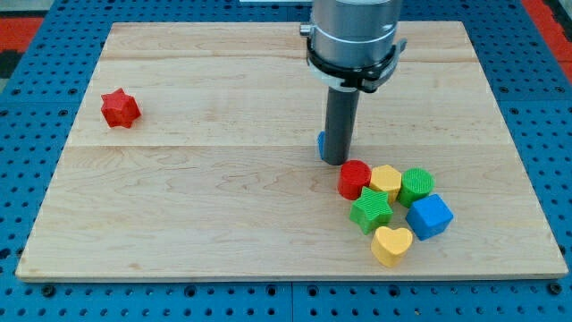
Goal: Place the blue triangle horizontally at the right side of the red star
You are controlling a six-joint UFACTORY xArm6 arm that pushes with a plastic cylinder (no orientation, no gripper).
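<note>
Wooden board [223, 197] carries red star [119, 108] and clustered blocks [393, 207].

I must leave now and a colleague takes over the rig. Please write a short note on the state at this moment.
My tip: down on the board, right against the blue triangle, which is mostly hidden behind the rod.
Red star: far off at the view's left.
Done: nothing visible yet.
Left: push the blue triangle across to the star's right side, level with it.
</note>
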